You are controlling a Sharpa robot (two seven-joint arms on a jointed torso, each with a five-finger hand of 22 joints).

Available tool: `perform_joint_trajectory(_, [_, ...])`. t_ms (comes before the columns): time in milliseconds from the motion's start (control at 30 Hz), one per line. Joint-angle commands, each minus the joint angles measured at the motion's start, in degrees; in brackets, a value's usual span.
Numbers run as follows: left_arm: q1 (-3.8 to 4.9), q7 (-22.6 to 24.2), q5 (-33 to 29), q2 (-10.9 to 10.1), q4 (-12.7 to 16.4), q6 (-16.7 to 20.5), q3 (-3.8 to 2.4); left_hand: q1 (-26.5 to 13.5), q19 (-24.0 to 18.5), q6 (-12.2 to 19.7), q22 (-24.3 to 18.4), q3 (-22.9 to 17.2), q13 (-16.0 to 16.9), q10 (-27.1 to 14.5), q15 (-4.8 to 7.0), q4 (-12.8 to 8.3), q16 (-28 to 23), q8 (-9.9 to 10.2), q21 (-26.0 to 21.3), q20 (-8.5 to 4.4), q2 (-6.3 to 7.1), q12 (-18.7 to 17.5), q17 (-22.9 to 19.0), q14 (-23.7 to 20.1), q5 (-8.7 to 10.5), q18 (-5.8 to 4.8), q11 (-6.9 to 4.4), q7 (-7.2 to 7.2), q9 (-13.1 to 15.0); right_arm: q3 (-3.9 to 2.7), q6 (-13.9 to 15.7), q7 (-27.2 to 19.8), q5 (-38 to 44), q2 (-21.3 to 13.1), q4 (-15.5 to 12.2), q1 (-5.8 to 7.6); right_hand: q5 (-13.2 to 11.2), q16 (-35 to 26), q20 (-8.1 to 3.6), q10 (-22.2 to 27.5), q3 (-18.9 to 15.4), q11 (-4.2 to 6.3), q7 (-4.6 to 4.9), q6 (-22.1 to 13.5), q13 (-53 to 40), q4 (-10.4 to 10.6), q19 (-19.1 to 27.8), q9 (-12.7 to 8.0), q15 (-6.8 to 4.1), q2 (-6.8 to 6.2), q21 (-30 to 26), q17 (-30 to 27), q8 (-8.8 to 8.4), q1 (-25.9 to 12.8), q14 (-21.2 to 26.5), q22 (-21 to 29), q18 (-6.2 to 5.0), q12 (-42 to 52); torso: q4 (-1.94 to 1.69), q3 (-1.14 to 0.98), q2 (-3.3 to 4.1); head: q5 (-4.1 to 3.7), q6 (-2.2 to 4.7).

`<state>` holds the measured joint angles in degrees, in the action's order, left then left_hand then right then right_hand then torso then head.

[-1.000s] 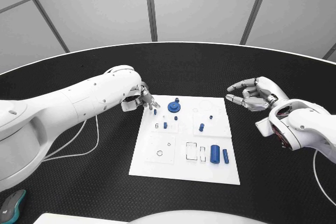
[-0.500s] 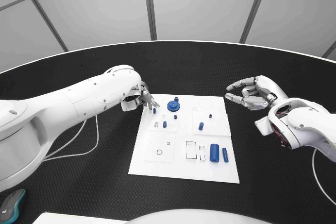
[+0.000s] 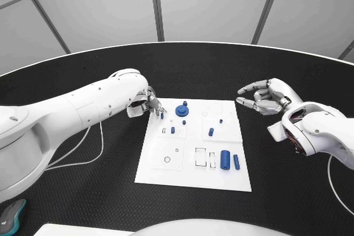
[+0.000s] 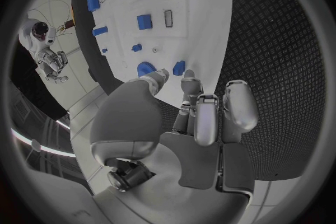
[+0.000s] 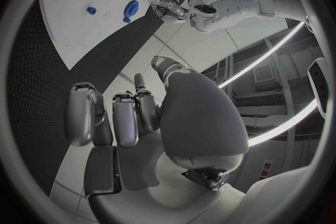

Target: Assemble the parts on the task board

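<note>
1. Nearest on the white task board (image 3: 166,172), toward its right side, a blue cylinder (image 3: 225,159) lies flat with a thinner blue bar (image 3: 236,162) just beside it, next to a rectangular outline on the board.
2. Further up the board stand a short blue peg (image 3: 211,131) to the right and a smaller blue peg (image 3: 173,129) to the left, well apart from each other.
3. Near the far edge sits a round blue gear-like part (image 3: 181,111), with a small blue stud (image 3: 185,103) just beyond it.
4. The left hand (image 3: 148,104) reaches over the board's far left corner; in the left wrist view a small blue pin (image 4: 179,68) sits between its thumb and a fingertip (image 4: 190,76), but the hand is still part open and not pinching the pin.
5. The right hand (image 3: 263,98) hovers off the board's far right corner over the black table (image 3: 88,195), fingers loosely curled and apart, holding nothing.
</note>
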<state>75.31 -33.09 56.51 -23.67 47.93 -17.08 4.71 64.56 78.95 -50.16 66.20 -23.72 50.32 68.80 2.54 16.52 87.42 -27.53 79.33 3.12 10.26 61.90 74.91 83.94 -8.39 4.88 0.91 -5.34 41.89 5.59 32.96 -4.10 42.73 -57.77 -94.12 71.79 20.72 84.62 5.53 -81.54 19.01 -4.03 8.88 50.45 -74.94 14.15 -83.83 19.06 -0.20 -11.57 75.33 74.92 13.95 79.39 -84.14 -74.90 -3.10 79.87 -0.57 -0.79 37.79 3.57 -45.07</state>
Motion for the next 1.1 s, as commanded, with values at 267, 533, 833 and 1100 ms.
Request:
perform_joint_trajectory(267, [-0.05,0.1,0.0,0.1,-0.2,0.5,0.0,1.5,0.5,-0.7,0.2,-1.0,0.2,0.5,0.25,-0.1,0.4,-0.6,0.3,-0.03,-0.61,0.3,9.9,4.7,0.08,-0.11,-0.07,0.15,-0.3,0.0,0.0,0.0,0.0,0.0,-0.1,0.0,0.4,-0.3,-0.33,-0.3,0.2,0.08,0.16,-0.3,-5.1,0.1,-0.1,-0.1,-0.37,-0.45,-0.2,3.4,0.29,-0.3,-3.2,-3.0,-0.47,0.0,-0.07,0.03,-0.04,-0.15,-0.3])
perform_joint_trajectory(533, [-0.05,0.0,-1.3,0.2,-0.1,0.5,0.0,2.9,0.5,-0.9,0.3,-2.1,0.1,0.7,0.43,-0.3,0.3,-1.1,0.4,-0.13,-1.36,0.4,9.8,4.7,0.17,-0.14,-0.29,0.37,-0.4,0.0,0.0,0.0,0.0,0.1,-0.1,0.0,0.4,-0.3,-0.33,-0.3,0.2,0.08,0.16,-0.3,-5.1,0.1,-0.1,-0.1,-0.37,-0.45,-0.2,3.4,0.29,-0.3,-3.2,-3.0,-0.47,0.0,-0.05,0.03,-0.04,-0.15,-0.46])
perform_joint_trajectory(833, [-0.06,0.0,-1.8,0.2,-0.1,0.2,0.01,3.1,0.5,-0.9,0.4,-2.3,0.2,0.7,0.45,-0.4,0.3,-1.1,0.4,-0.14,-1.27,0.4,9.9,4.7,0.22,-0.15,-0.3,0.39,-0.4,0.0,0.0,0.0,0.0,0.1,-0.1,0.01,0.4,-0.3,-0.34,-0.4,0.2,0.09,0.15,-0.3,-5.2,0.1,-0.1,-0.1,-0.38,-0.43,-0.2,3.4,0.33,-0.3,-3.2,-3.0,-0.48,0.1,-0.03,0.05,0.01,-0.18,-0.55])
perform_joint_trajectory(1100, [-0.07,-0.2,-1.8,0.3,-0.2,-0.1,0.01,3.3,0.6,-0.8,0.5,-2.2,0.3,0.8,0.47,-0.5,0.3,-1.2,0.4,-0.15,-1.0,0.5,9.9,4.7,0.3,-0.17,-0.31,0.38,-0.4,0.0,-0.1,0.0,0.0,0.2,0.0,0.01,0.4,-0.3,-0.34,-0.4,0.2,0.09,0.15,-0.3,-5.2,0.1,-0.1,-0.1,-0.38,-0.43,-0.2,3.4,0.33,-0.3,-3.2,-3.0,-0.48,0.1,0.01,0.03,-0.09,-0.14,-0.68])
